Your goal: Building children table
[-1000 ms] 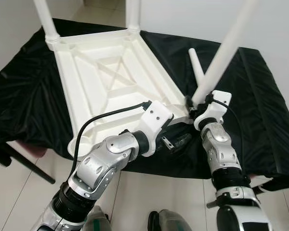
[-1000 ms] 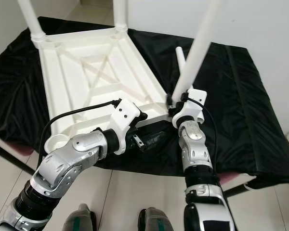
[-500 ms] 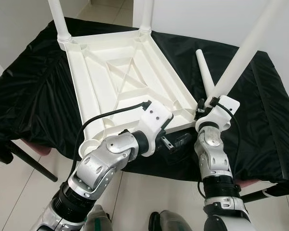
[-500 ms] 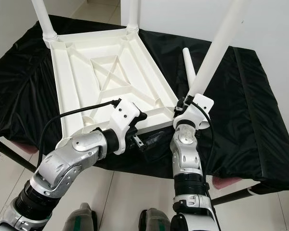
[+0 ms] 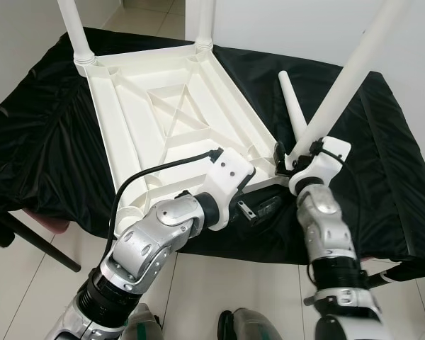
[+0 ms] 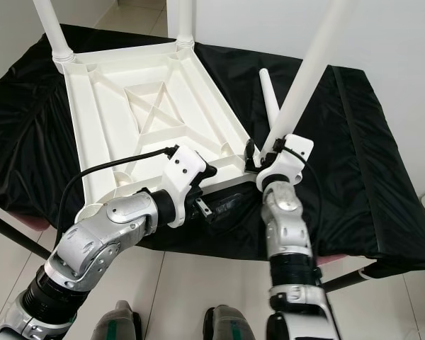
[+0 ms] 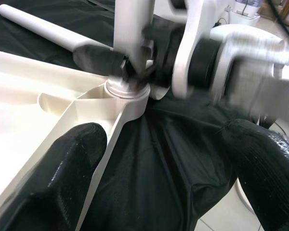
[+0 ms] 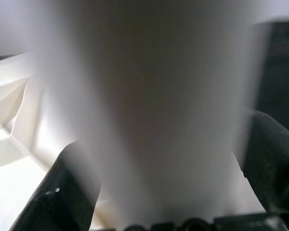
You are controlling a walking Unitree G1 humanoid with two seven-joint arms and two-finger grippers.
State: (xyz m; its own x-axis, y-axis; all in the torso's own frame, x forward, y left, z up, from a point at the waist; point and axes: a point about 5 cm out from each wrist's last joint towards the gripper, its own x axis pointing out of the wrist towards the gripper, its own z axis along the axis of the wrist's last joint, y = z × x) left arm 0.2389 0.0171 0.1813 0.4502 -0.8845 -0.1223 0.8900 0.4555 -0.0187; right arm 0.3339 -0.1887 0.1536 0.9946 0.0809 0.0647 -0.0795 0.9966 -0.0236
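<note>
Seating leg (image 5: 343,88) into the corner socket of the upturned tabletop (image 5: 177,117) on the bench (image 5: 382,156): right gripper (image 5: 292,157) open around it, left gripper (image 7: 159,159) released, beside that corner. Leg's upright in the socket.

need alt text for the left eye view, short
The right gripper stands open around a long white plastic table leg at the near right corner of an upturned white plastic tabletop lying on a black cloth. The left gripper hangs open below that corner; a loose white leg lies alongside.
</note>
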